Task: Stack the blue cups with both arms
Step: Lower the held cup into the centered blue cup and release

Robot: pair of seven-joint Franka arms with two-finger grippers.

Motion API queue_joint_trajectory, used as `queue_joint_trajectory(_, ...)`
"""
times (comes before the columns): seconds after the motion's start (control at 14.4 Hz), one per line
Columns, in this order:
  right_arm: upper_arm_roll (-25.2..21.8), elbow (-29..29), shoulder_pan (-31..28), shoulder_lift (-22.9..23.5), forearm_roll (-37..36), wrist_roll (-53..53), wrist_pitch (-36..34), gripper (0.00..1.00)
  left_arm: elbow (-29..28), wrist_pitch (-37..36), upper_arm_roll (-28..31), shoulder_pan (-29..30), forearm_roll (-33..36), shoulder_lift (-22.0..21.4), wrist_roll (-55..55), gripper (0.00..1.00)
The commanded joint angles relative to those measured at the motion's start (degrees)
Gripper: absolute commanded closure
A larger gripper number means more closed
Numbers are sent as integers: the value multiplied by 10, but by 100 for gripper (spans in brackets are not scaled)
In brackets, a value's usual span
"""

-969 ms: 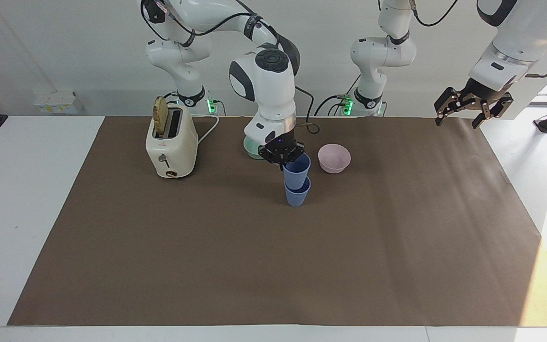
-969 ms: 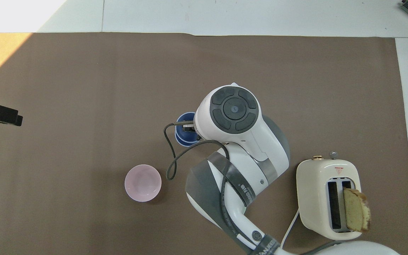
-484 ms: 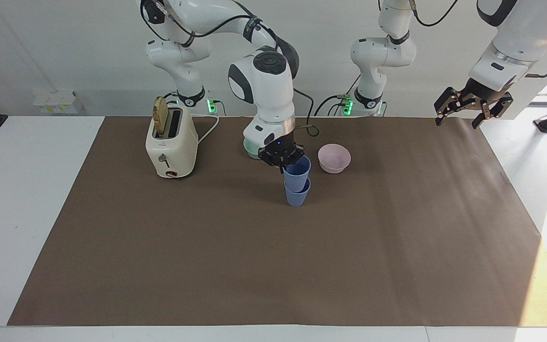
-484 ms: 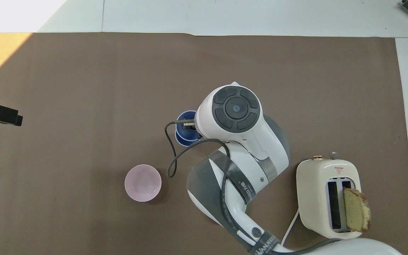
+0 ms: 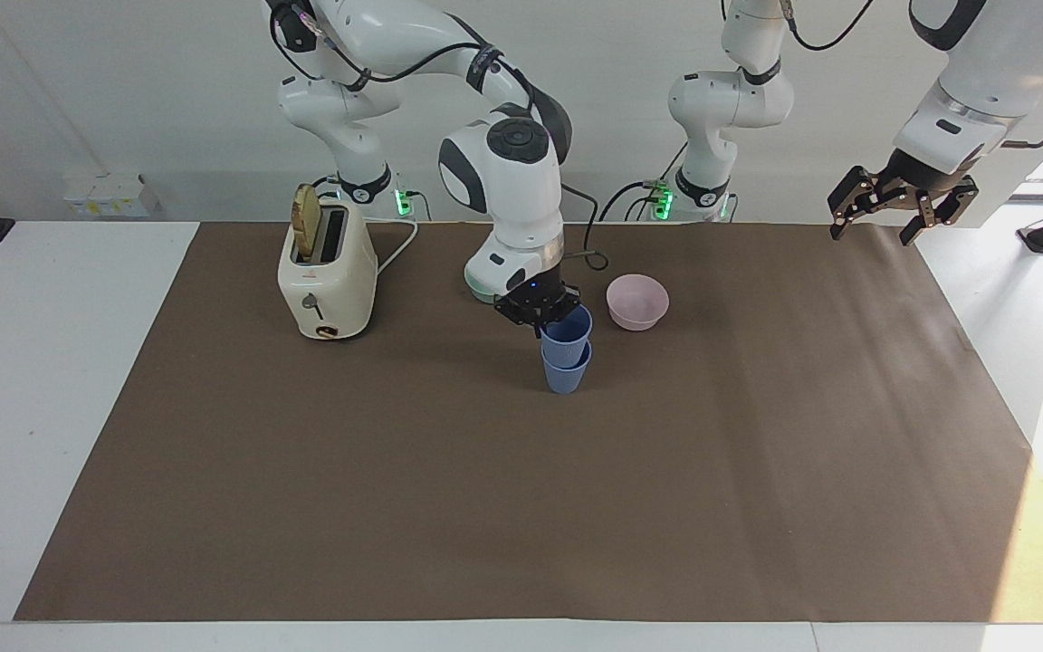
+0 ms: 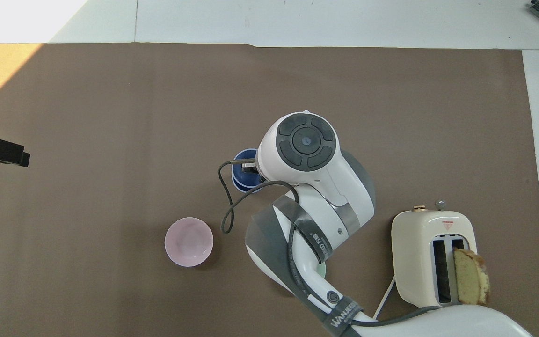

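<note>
From the facing view: no readable writing anywhere on the cups, just a small red mark on the cream toaster (image 5: 327, 276) that's too small to read. The two blue cups (image 5: 567, 349) stand upright mid-mat, mouths up, long axis vertical, the upper cup (image 5: 567, 328) nested into the lower cup (image 5: 566, 371). The right gripper (image 5: 537, 311) is down on the upper cup's rim, fingers pinched together on it at the side nearer the robots. The pink bowl (image 5: 637, 302) sits just beside the stack toward the left arm's end, and a teal-green bowl (image 5: 478, 288) is mostly hidden by the right arm's wrist. Toast sticks out of the toaster. The left gripper (image 5: 902, 204) hangs up over the mat's edge at its own end, fingers spread, waiting. Overhead view: the band on the right arm (image 6: 316, 220) has lettering, something like "WANLEGO", can't swear to it. The arm covers most of the cups; only a blue crescent of rim (image 6: 241, 171) shows. The brown mat (image 6: 110, 117) has nothing else near the stack.
</note>
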Motion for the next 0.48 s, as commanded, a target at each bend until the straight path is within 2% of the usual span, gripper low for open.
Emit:
queue_joint_trajectory(0.0,4,-8,-6,-4,3,-12,11,0,8,-11,-7,10,7,0,5,0)
queue_joint_trajectory(0.42,1,13,-15,-14,-9,-12,-27,0,8,-11,-7,10,7,0,8,0)
